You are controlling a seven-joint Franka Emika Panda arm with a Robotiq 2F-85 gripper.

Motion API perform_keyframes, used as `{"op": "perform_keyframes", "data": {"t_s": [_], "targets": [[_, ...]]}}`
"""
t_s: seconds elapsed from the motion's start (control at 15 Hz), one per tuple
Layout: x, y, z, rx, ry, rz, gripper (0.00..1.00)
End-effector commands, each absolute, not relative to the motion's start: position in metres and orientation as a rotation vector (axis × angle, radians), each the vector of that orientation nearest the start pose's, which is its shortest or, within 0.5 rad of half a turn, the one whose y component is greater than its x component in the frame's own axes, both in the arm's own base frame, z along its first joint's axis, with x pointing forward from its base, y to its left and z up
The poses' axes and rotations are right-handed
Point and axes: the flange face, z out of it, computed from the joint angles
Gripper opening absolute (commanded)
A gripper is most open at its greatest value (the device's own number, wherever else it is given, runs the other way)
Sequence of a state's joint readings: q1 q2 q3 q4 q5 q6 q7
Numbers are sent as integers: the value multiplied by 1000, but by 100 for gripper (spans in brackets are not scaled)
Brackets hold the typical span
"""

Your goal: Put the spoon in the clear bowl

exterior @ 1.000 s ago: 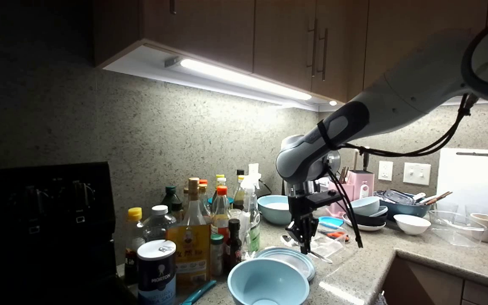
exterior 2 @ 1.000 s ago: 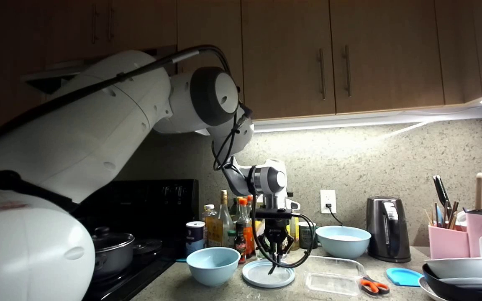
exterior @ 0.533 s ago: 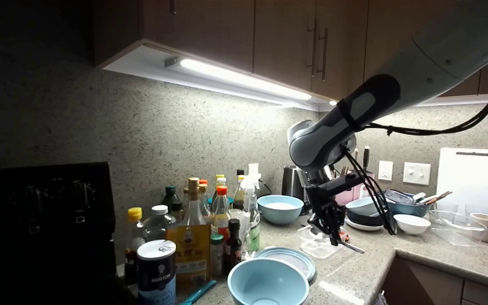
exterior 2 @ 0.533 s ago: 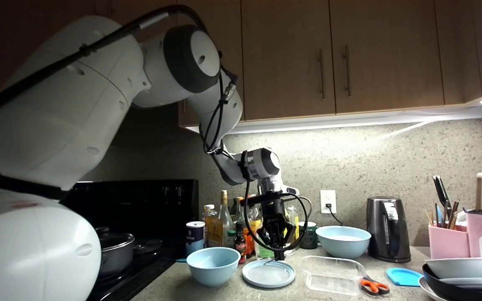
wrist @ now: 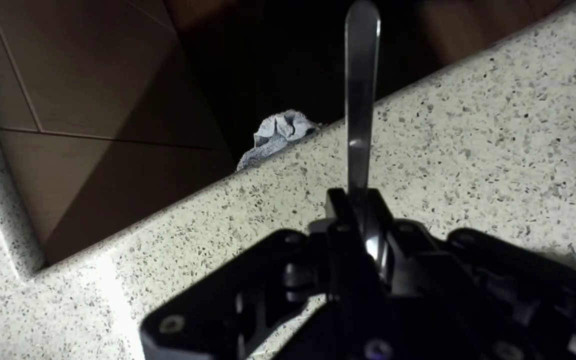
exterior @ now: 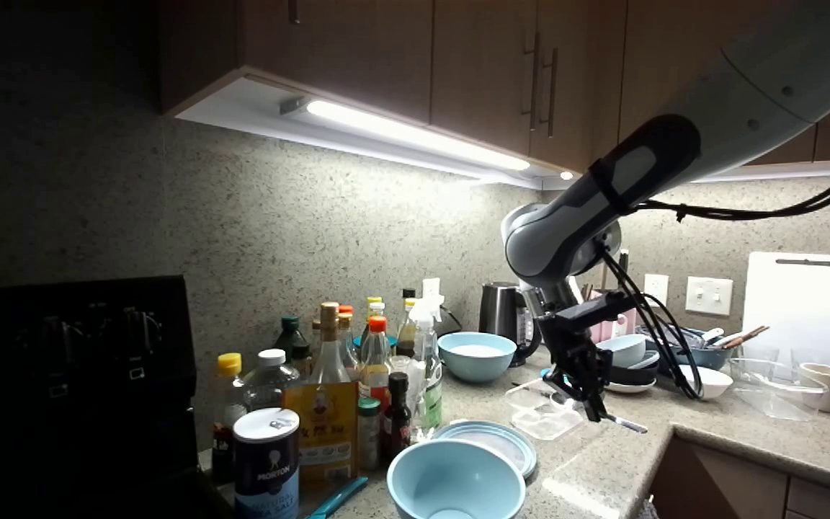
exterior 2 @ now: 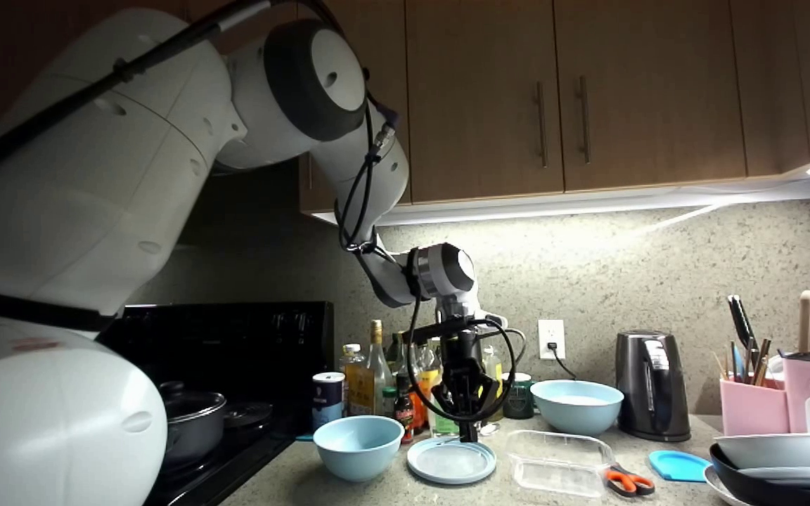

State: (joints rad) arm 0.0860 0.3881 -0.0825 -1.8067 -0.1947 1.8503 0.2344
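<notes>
White strip lighting (exterior: pixel 415 135) brightens a speckled pale stone counter (exterior: pixel 606 454) and the matching rear wall (exterior 2: pixel 644 281). Near the counter's front edge, the black two-fingered end effector (wrist: pixel 357 200) is clamped on a slim silver metal spoon (wrist: pixel 361 100), its fingers parted only by the handle; gripping partway along presumably leaves the scooping end, apparently turned toward the wall, free to go in first. What is likely the clear bowl (exterior 2: pixel 451 460), shallow, rectangular and transparent, lies uncovered just beside a deeper light-blue round bowl (exterior 2: pixel 358 448), perhaps for unblocked access. The spoon is not yet there.
</notes>
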Motion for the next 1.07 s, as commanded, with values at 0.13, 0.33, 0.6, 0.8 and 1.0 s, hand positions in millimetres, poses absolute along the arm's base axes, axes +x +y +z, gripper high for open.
{"op": "perform_keyframes", "data": {"t_s": [0.13,0.33,0.6,0.8,1.0], "targets": [[648,-1,302,-3202,638,424,9],[678,3,298,-3125,857,325,9],[705,-2,294,-3013,1141,182,8],[707,-34,301,-2913,1348,92,8],[701,-72,308,-2803,1557,41,8]]}}
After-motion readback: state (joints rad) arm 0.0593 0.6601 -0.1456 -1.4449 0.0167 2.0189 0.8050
